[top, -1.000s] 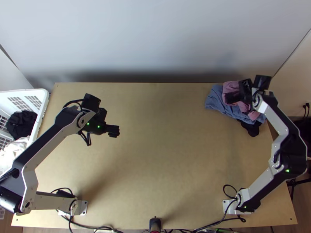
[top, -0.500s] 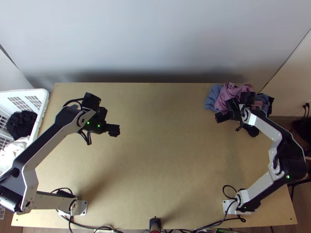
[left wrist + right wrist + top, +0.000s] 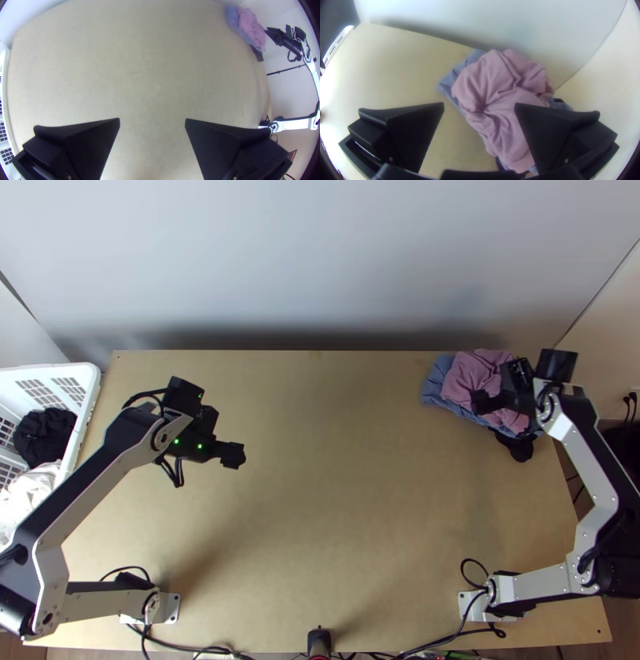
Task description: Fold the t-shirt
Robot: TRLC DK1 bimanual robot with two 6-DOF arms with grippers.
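In the top view my right gripper [image 3: 498, 390] is over the pile at the table's back right corner. A pink cloth [image 3: 472, 376] lies bunched on top of a blue cloth [image 3: 434, 390]. From the right wrist view, my right gripper [image 3: 479, 108] is open above the crumpled pink cloth [image 3: 500, 96], with no cloth held. My left gripper [image 3: 233, 455] hangs over the left half of the table; the left wrist view shows this gripper [image 3: 152, 121] open with bare table between its fingers. Which cloth is the t-shirt I cannot tell.
A black cloth [image 3: 516, 446] pokes out from under the pile. The white basket [image 3: 90, 390] at the left edge holds black and white clothes. The wall [image 3: 320, 260] rises behind the table [image 3: 344, 500], whose middle is bare wood.
The right gripper was lower over the pile half a second ago and has moved right and away, leaving the pink cloth bunched there. The left arm has shifted only slightly.
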